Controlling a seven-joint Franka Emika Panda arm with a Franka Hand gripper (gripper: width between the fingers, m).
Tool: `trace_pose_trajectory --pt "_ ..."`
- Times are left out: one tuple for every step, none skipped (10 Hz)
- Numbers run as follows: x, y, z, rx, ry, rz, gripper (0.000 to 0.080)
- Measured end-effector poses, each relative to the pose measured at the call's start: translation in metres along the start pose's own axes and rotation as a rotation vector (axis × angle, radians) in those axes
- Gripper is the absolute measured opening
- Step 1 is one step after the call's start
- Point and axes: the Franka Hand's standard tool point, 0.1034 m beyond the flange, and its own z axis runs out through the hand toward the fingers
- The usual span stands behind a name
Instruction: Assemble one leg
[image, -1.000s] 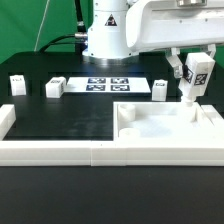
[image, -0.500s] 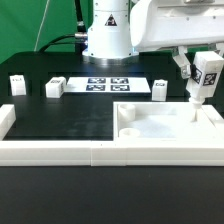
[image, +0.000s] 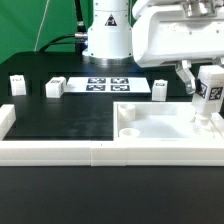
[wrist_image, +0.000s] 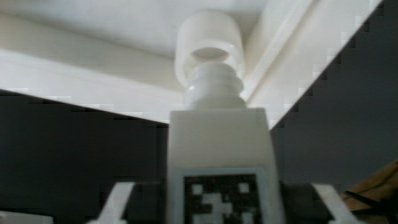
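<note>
Leg (image: 211, 90) is held by the gripper (image: 204, 80) at the right edge of the exterior view. It is roughly upright, with its tagged face turned toward the camera and its lower end hanging over the near right corner of the big white panel (image: 160, 128). The jaws are closed narrowly on the block's sides. In the wrist view a finger (wrist_image: 118, 202) is seen at each flank of the tag, and the stepped, threaded tip (wrist_image: 210, 78) is pointed at the panel corner. Whether the tip is already touching the panel cannot be told.

The leg is judged to be light, rigid plastic with smooth faces, so it is likely to slip or twist if squeezed weakly. It is best taken on two flat opposite sides of the square body, near the tagged end, with the threaded end left free for the hole. The thin tip is probably the weakest part and should be spared side loads.

Three spare legs (image: 54, 88) are set along the back of the black table (image: 60, 120), flanking the marker board (image: 108, 84).
</note>
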Motion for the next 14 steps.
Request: trace_pose_trajectory --pt "-0.003 0.0 0.003 0.001 -0.005 0.0 0.0288" --pt "-0.003 0.0 0.005 0.0 -0.003 0.001 0.0288" --pt "-0.002 0.001 0.006 -0.003 0.007 0.002 0.0288" --pt "-0.001 0.002 0.007 -0.006 0.018 0.003 0.0288" --pt "-0.001 0.002 0.008 -0.007 0.021 0.003 0.0288" --pt "-0.004 0.001 0.01 -0.006 0.017 0.002 0.0288" --pt "-0.007 0.001 0.014 -0.004 0.01 0.001 0.0288" --pt "-0.009 0.001 0.017 -0.004 0.008 0.001 0.0288" --pt "-0.009 0.001 0.017 -0.004 0.011 0.001 0.0288" --pt "-0.009 0.001 0.017 -0.006 0.018 0.001 0.0288" --pt "-0.01 0.001 0.019 -0.008 0.024 -0.001 0.0288" --pt "-0.013 0.001 0.021 -0.009 0.025 -0.007 0.0288" --pt "-0.012 0.001 0.021 -0.009 0.026 -0.007 0.0288" --pt "-0.013 0.001 0.021 -0.009 0.025 -0.007 0.0294"
